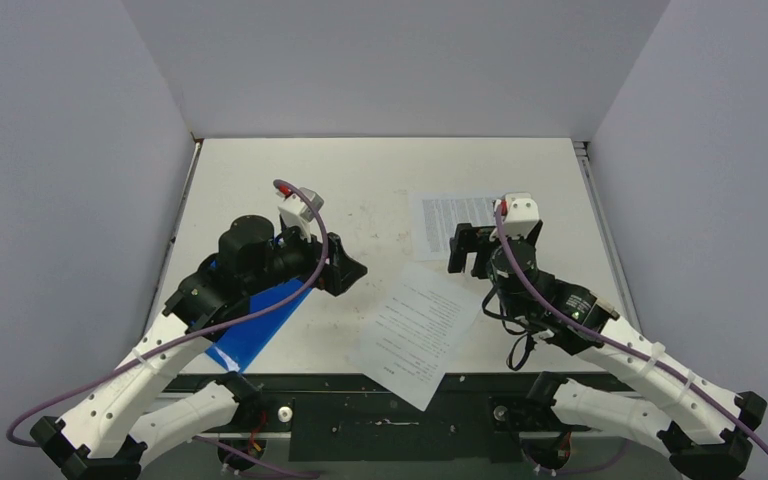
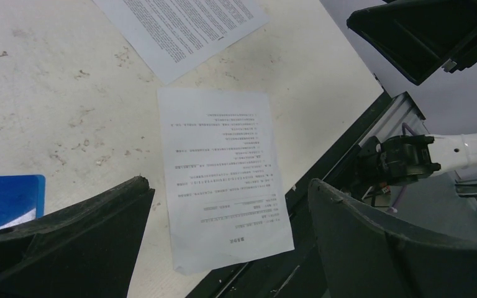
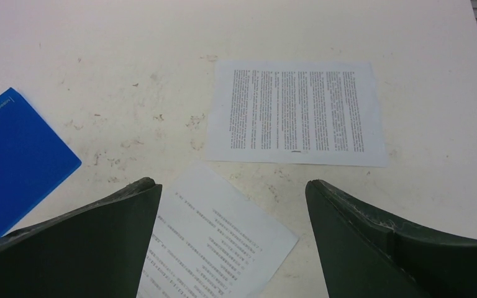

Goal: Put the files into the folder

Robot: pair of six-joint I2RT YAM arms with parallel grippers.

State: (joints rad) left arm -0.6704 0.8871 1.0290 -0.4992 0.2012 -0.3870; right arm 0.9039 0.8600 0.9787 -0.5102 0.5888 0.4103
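From above, the thin bright blue plastic folder point(image 1: 255, 325) is lying flat at the near left of the pale table point(image 1: 380, 170), partly under the left arm point(image 1: 160, 350). The left gripper point(image 1: 345, 268) is hovering past its far corner. The tilted white text-printed paper sheet point(image 1: 422, 330) is overhanging the near edge. The straight white text-printed paper sheet point(image 1: 438, 222) is lying just beyond, beside the right gripper point(image 1: 470, 250).

In the left wrist view, the jaws are standing wide apart above the tilted sheet, holding nothing.

In the right wrist view, the jaws are likewise spread wide, empty, above both sheets.
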